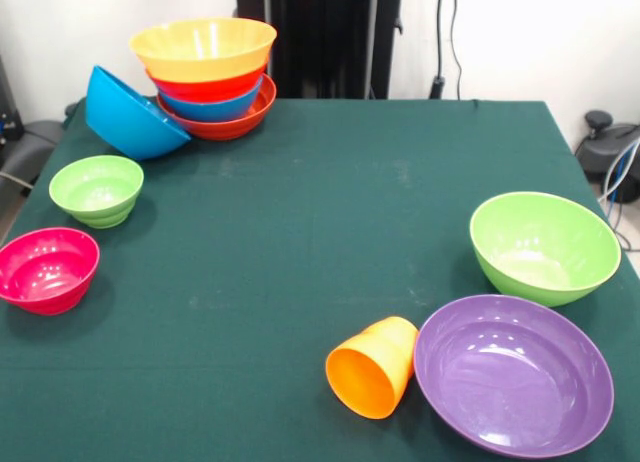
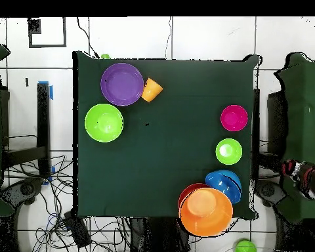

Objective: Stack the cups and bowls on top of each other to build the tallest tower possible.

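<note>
Lying tipped beside the purple bowl, the orange cup has no end effector near it.

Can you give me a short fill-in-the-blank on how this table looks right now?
1. The top bowl of the tower is coloured ____.
2. The orange cup lies on its ____, touching the purple bowl.
3. The blue bowl leaning against the tower is ____, not upright.
4. The magenta bowl sits beside the small ____ bowl.

Missing words: orange; side; tilted; green
</note>
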